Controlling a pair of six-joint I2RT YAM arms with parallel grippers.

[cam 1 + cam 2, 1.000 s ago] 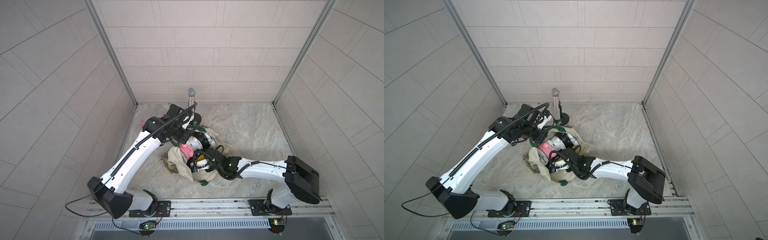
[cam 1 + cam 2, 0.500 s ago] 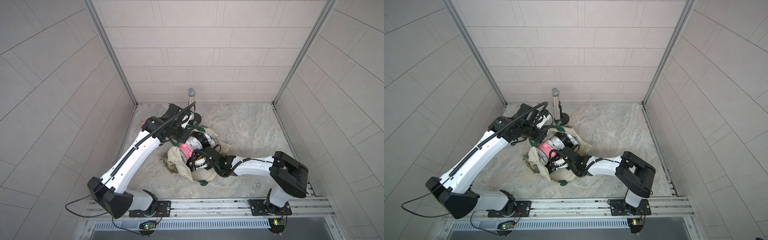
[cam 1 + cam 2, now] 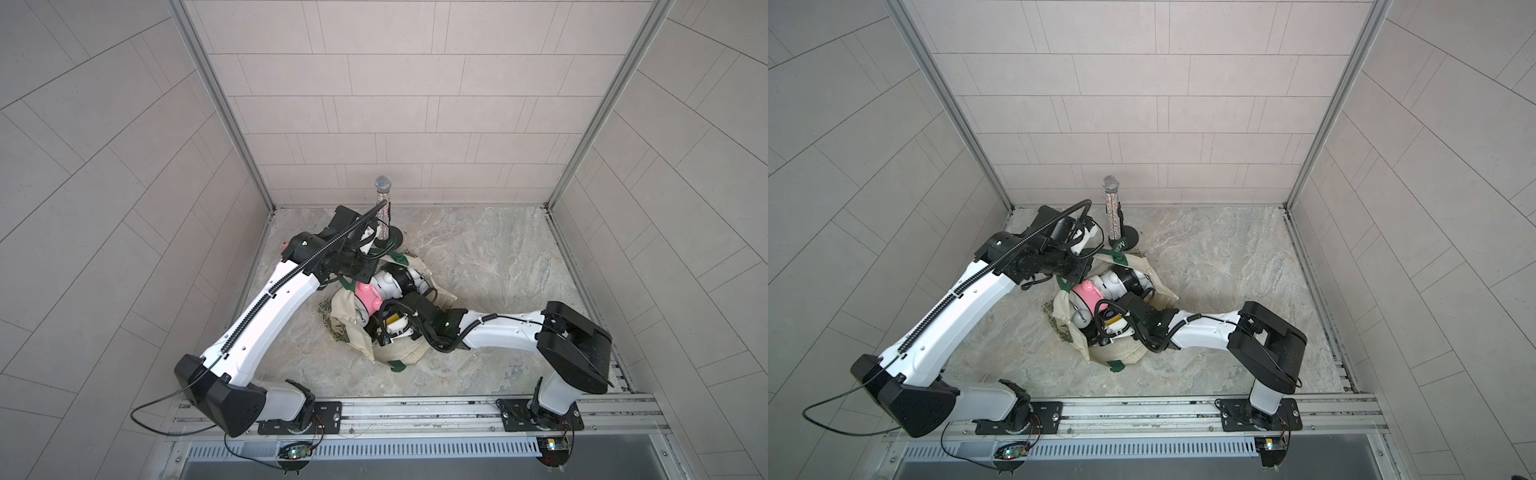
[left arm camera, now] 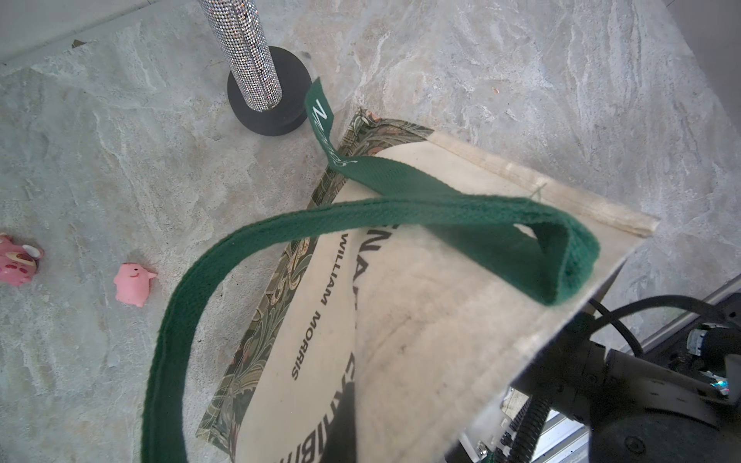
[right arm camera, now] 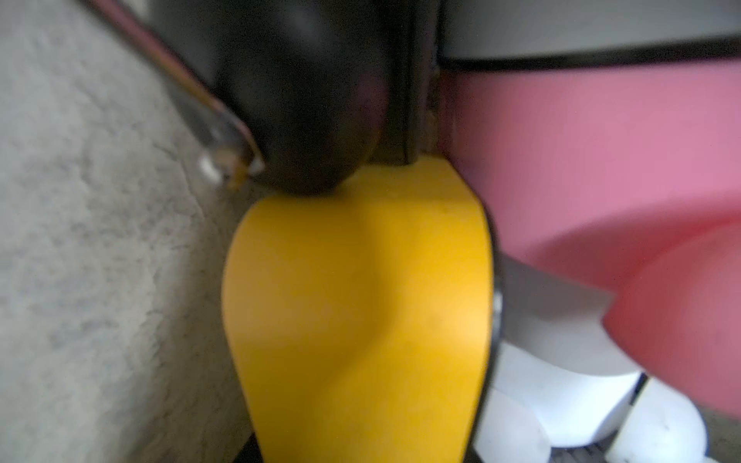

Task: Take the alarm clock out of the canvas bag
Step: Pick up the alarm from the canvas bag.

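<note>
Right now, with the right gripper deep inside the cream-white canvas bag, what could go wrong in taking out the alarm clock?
1. The right gripper sits among tightly packed things, a pink-and-white object and a yellow piece; it may grip the wrong one.
2. The rhinestone microphone on its black round stand is right beside the cream-white canvas bag, with a dark green handle lying by its base; a tug on the bag could topple it.

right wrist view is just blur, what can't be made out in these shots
- Right gripper, inside the cream canvas bag with dark green handles: open or shut unclear; right wrist view too close, blurred.
- Alarm clock: no dial shows; pink-and-white object partly hidden by the arms in both top views.
- Bag's large lettering: left wrist view, cut by a fold and a handle.
</note>
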